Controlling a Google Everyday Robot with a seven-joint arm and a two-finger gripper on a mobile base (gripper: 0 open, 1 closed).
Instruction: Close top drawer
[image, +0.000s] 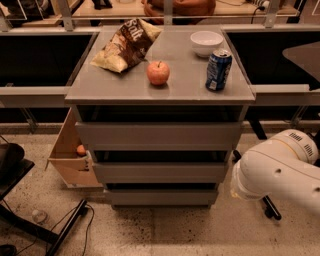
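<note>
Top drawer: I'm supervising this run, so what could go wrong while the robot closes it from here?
1. The arm ends low at the cabinet's right edge, level with the middle drawer and below the top drawer. The gripper is hidden at that end, so a push might land on the wrong front.
2. A hard shove could topple the upright soda can or roll the apple off the cabinet top.

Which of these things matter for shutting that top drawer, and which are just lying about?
Job: top drawer; robot arm, its tool hidden behind it at the cabinet's lower right.
Lying about: chip bag, apple, bowl, can, cardboard box.
</note>
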